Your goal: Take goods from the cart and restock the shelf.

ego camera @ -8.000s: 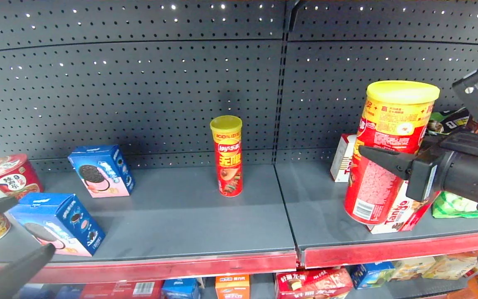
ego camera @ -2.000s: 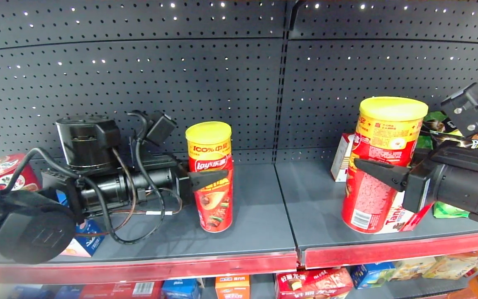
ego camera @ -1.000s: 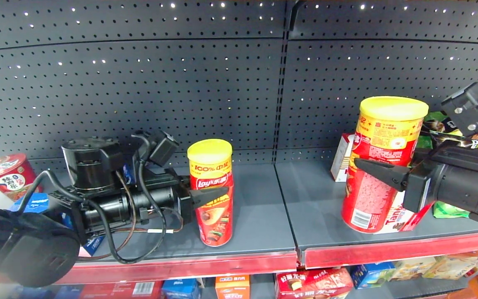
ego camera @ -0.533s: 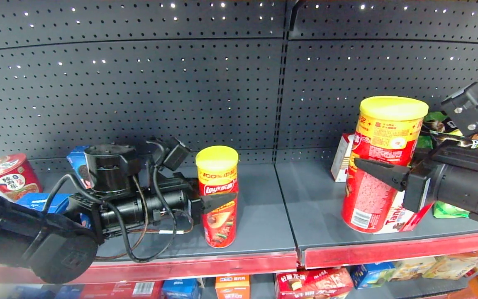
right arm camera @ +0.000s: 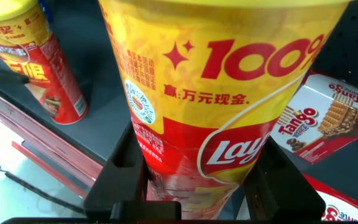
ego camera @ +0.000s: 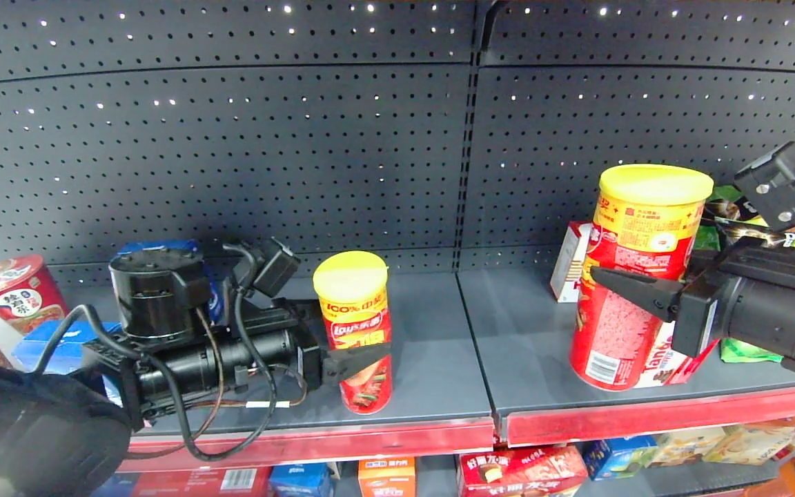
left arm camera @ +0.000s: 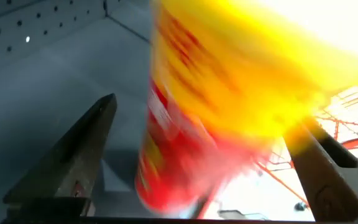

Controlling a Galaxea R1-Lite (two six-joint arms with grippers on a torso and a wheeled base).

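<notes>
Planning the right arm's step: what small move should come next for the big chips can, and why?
Probably shift the large chips can toward the bare shelf on the robot's left and set it down: the right gripper clamps it near the front edge, crowding a biscuit box.

A red noodle cup stands at the far left. Below it, at the lower left, is a blue cookie box. A second blue cookie box sits higher up, left of the middle. On the right, a white and red wafer box stands upright. A green bag lies by the right edge. Along the bottom are an orange box, a red box and a small blue box.
</notes>
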